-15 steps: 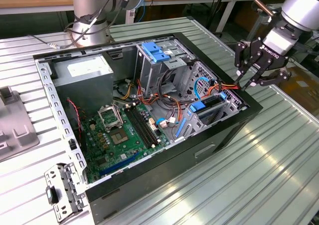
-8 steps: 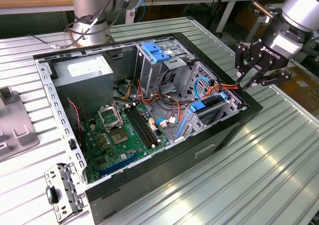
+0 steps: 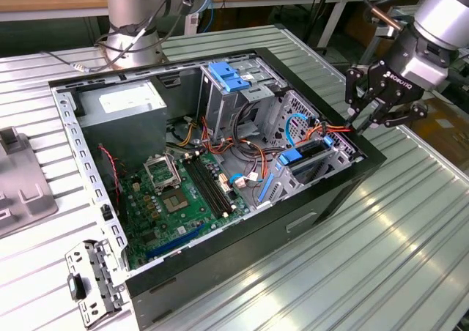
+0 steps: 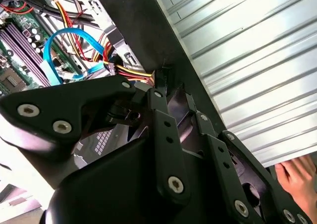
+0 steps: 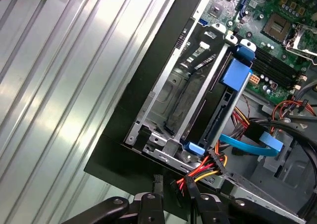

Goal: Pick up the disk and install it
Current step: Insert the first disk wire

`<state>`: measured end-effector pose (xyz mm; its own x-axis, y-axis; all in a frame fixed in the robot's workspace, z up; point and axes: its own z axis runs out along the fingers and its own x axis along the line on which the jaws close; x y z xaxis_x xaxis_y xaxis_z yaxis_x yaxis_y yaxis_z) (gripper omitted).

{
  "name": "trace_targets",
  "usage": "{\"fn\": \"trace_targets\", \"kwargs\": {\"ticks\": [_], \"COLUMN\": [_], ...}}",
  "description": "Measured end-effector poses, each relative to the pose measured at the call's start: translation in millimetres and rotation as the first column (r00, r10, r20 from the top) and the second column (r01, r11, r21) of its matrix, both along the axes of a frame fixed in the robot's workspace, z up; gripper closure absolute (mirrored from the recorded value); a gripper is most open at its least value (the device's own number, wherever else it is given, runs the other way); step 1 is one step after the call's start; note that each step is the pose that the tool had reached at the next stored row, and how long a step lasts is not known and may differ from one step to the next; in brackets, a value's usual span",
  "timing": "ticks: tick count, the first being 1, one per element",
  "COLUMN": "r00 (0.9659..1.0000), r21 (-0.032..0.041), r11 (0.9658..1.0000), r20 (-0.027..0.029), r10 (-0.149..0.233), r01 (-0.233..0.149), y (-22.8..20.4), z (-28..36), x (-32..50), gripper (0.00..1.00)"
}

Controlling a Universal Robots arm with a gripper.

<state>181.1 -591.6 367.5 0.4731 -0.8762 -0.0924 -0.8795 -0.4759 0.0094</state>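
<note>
Black metal links are forming the gripper (image 3: pixel 368 122), which you are seeing over the corner of the computer case (image 3: pixel 242 258) at the exterior view's right. Its fingers are sitting drawn close together, and a power plug is showing between them, so you are looking at a gripper that is holding the plug.

Just below and beside the fingers, a bundle of red, yellow and orange wires (image 5: pixel 203 172) is running to that plug past the end of the drive cage (image 5: pixel 148 102).

The disk (image 3: pixel 311 154) is lying inside that cage, apart from the gripper. In the first wrist view the disk (image 5: pixel 220 105) is appearing as a dark slab standing on edge along one side of the cage. A blue plastic piece is sitting at its far end and another at its near end. The slot next to it is showing bare silver metal.

Judging from this, the pick-up and the placing are looking done, since the disk is resting in the cage. Whether it is fully seated and latched you cannot tell from these views.

Farther out, the green circuit board (image 3: pixel 176 199) is filling the case floor, and the case is resting on a ribbed metal table (image 3: pixel 381 272). A person's hand (image 4: pixel 297 179) is showing at the table edge in the second wrist view.
</note>
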Motion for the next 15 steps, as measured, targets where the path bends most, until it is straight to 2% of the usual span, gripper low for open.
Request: {"fn": "trace_targets", "kwargs": {"ticks": [2,4,7,9,11,12,14,15], "r00": [0.9998,0.9993,0.9968,0.9887,0.9822,0.9762,0.9682,0.9675], "r21": [0.0006,0.0020,0.0056,0.0054,0.0056,0.0055,0.0052,0.0052], "r11": [0.9998,0.9993,0.9968,0.9887,0.9822,0.9762,0.9682,0.9675], "r20": [0.0000,0.0000,0.0002,0.0002,0.0002,0.0002,0.0002,0.0002], "r10": [0.020,0.038,0.080,0.150,0.188,0.217,0.250,0.253], "r01": [-0.020,-0.038,-0.080,-0.150,-0.188,-0.217,-0.250,-0.253], "y": [0.0,0.0,0.1,0.0,0.0,0.0,0.0,0.1], "z": [0.1,2.8,3.7,3.8,3.7,3.4,2.7,2.4], "x": [0.0,0.0,0.0,0.0,0.0,0.1,0.9,1.3], "gripper": [0.70,0.70,0.70,0.70,0.70,0.70,0.70,0.70]}}
